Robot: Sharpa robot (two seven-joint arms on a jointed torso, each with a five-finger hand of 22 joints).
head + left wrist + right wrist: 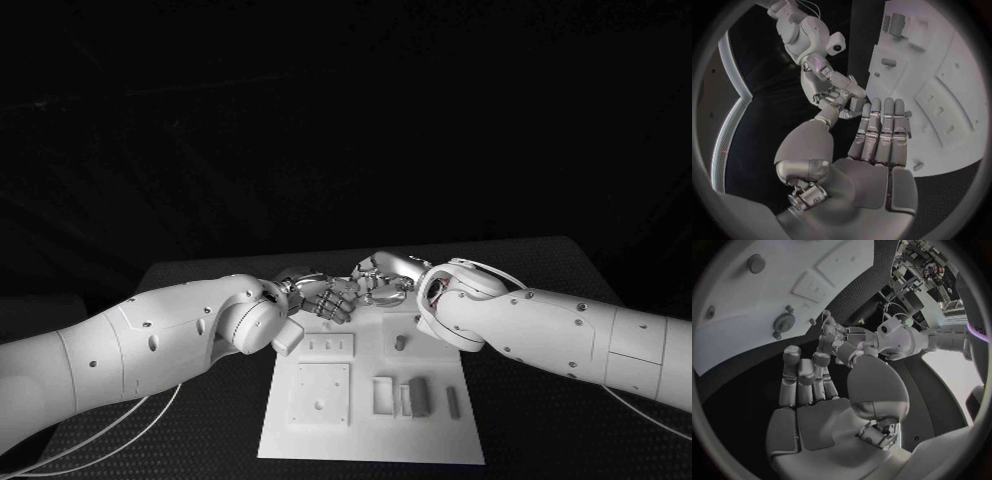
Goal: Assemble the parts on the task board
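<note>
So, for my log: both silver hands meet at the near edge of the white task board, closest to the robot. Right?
Not quite. The left hand and right hand do meet, but at the far edge of the white task board, away from the robot, as the head view shows.

Two smooth white-shelled arms dotted with small dark screws end in silver segmented hands; thin pale cables trail beneath.
</note>
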